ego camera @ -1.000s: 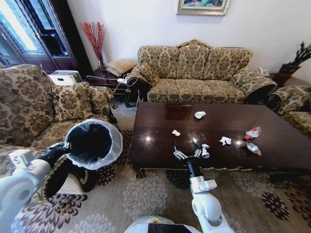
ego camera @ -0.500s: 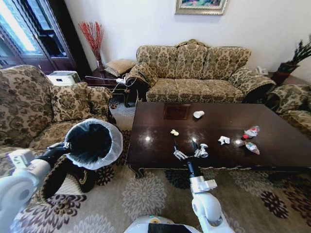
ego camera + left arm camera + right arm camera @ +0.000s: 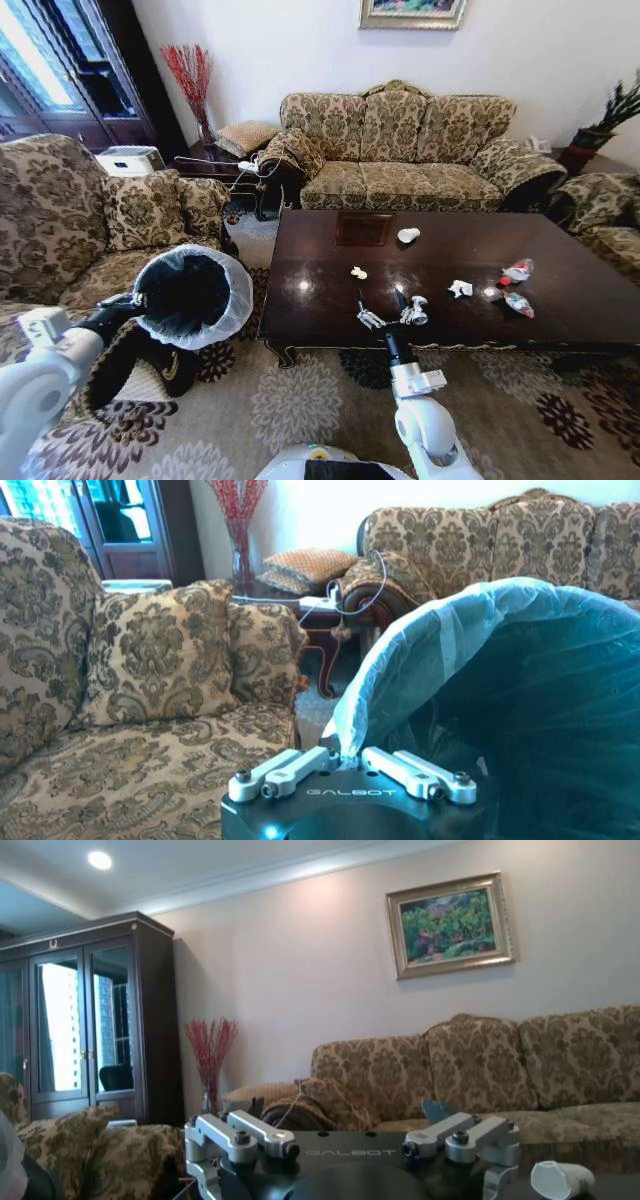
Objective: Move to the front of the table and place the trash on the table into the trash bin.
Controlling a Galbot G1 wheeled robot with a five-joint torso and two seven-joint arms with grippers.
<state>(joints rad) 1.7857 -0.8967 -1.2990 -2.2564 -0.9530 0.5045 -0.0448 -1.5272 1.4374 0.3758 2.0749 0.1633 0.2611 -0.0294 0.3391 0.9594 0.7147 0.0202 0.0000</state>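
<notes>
Trash bin hangs tilted beside the table, mouth towards the robot, its bag rim pinched by the clenched left gripper, marked "GALBOT". Right gripper hovers splayed over the table's near edge. Paper cup lies on its side farther back.

White wall with a painting; patterned sofa, armchair, floral carpet, dark cabinet.
</notes>
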